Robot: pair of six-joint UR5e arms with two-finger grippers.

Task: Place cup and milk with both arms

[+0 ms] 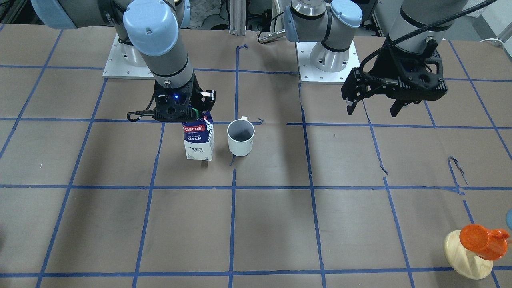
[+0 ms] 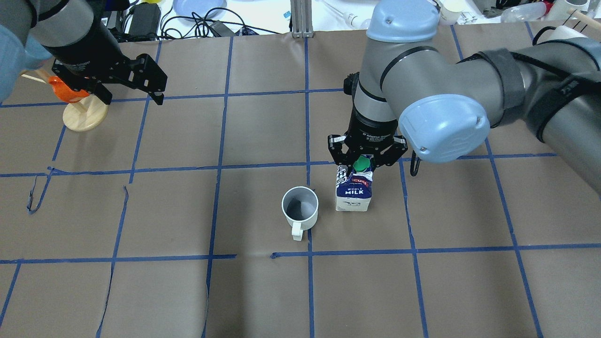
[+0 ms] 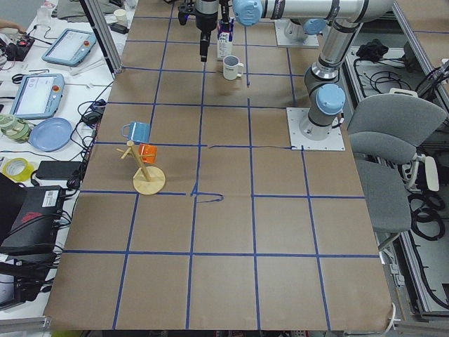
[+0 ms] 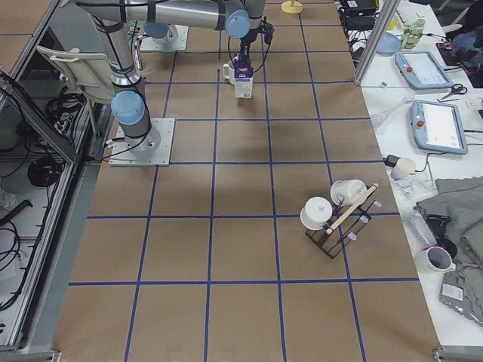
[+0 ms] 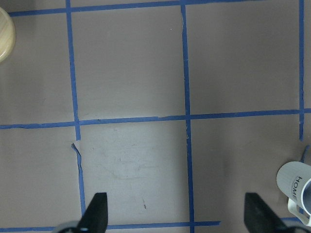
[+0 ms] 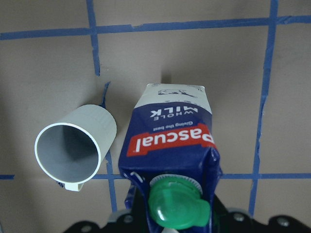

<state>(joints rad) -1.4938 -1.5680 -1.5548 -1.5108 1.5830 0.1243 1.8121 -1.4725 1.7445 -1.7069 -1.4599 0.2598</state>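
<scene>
Worktop (image 2: 141, 211) carries only the mug mid-table. Right gripper (image 2: 362, 162) pinches the lifted milk carton (image 2: 353, 192) at its gable; left gripper (image 2: 133, 96) hangs spread, empty, well apart. White mug (image 2: 300, 209) stands just beside the carton. Probably only lowering and release remain.

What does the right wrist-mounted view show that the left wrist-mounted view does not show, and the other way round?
Only the right wrist-mounted view shows the milk, upright, with its green cap, and the whole rim and grey inside of the cup. Only the left wrist-mounted view shows the left gripper open over the bare table, the edge of a wooden base and the word HOME on the cup's wall. Both views show the cup and the blue tape lines on the brown table.
</scene>
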